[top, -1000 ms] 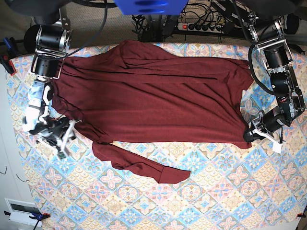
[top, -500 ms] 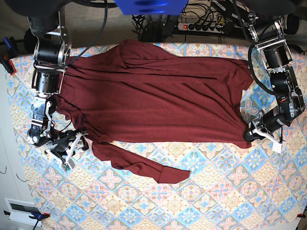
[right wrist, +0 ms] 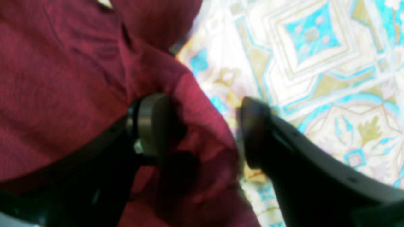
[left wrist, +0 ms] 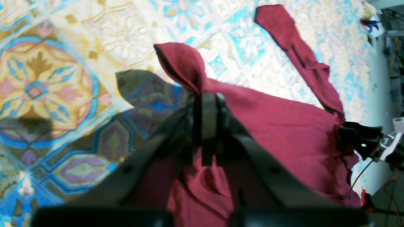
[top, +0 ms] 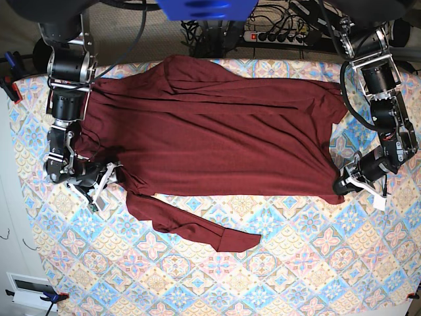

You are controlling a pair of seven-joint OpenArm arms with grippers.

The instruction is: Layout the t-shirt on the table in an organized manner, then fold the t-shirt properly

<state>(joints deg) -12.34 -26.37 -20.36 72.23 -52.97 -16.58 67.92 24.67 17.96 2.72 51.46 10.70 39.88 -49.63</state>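
The dark maroon t-shirt (top: 210,131) lies spread across the patterned table (top: 296,263), with one long sleeve (top: 191,227) trailing toward the front. My left gripper (top: 342,186) is at the shirt's right front corner, shut on a pinched bunch of fabric (left wrist: 183,63); the left gripper (left wrist: 205,105) shows the cloth poking out past its tips. My right gripper (top: 107,176) is at the shirt's left edge. In the right wrist view the right gripper (right wrist: 202,132) stands open, one finger (right wrist: 151,123) on the t-shirt (right wrist: 63,78), the other over the table (right wrist: 315,47).
A power strip and cables (top: 276,33) run along the far edge behind the table. A blue object (top: 204,8) hangs at top centre. Clamps (top: 10,85) sit at the left edge and a white box (top: 26,286) at the lower left.
My right gripper has swung in from the bare cloth at the left to the shirt's left edge and opened wider. The left gripper and the shirt's corner have stayed put.
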